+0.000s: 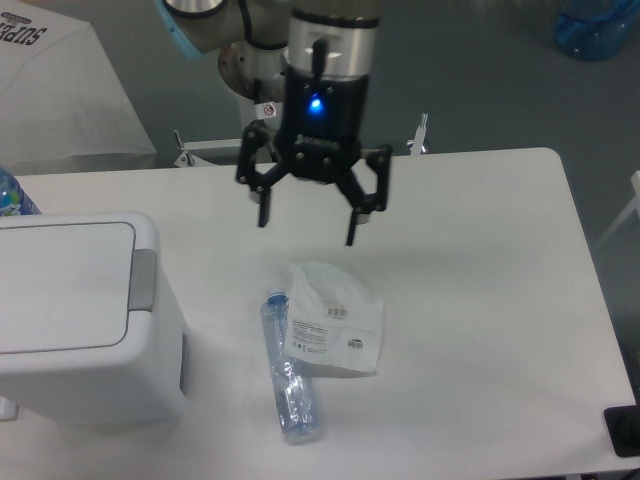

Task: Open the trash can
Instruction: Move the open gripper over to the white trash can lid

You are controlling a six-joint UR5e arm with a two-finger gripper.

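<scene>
We see the large white boxy plastic trash can (85, 320) standing at the left edge of the white tabletop (480, 300), its flat lid shut and the grey push-button tab (144, 279) facing right. Our black two-finger gripper (308, 222) hangs above the tabletop, well apart from the bin, fingers (354, 218) spread wide and holding nothing. Below it lie a white plastic packet (333, 320) and a clear plastic bottle (289, 382), touching each other

The trash can (70, 320) is white with a grey tab, the gripper (308, 225) black, the bottle (290, 385) clear bluish, the bag (332, 320) white.
</scene>
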